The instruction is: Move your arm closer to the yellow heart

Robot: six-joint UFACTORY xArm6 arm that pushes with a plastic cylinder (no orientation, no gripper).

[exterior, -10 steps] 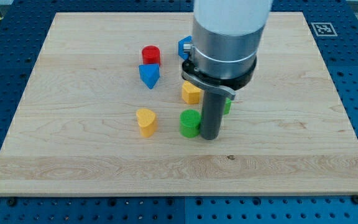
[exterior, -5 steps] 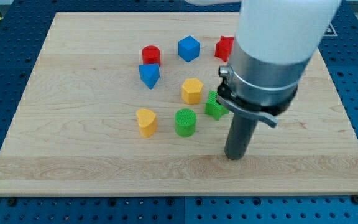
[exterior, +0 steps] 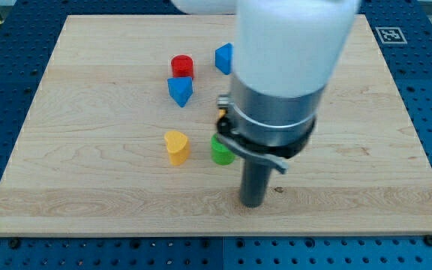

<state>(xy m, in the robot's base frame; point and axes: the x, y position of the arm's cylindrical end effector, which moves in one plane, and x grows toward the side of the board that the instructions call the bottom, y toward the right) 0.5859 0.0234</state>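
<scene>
Filling most of the frame, the pale wooden board [exterior: 88, 180] lies on a blue perforated table [exterior: 6, 45], with a small black-and-white marker tag [exterior: 389, 34] at its upper right corner. Over the centre and upper right of the frame hangs the arm's broad white and grey body [exterior: 283, 75], which hides whatever sits behind it; below it the dark rod [exterior: 256, 180] drops to the board, and my tip [exterior: 253, 204] rests on the wood at lower centre. There is no claw here, only the bare rod, so nothing is clenched or grasped. The yellow heart [exterior: 175, 147] stands left of centre, to the upper left of my tip and clearly apart from it. Between them, just left of the rod, a green cylinder [exterior: 220, 151] shows partly from behind the arm. Higher up, a blue wedge-like block [exterior: 180, 91] sits just below a red cylinder [exterior: 181, 66], the two nearly touching. A blue cube [exterior: 224, 58] peeks out at the arm's left edge, and a sliver of an orange-yellow block [exterior: 221, 118] shows just above the green cylinder.
</scene>
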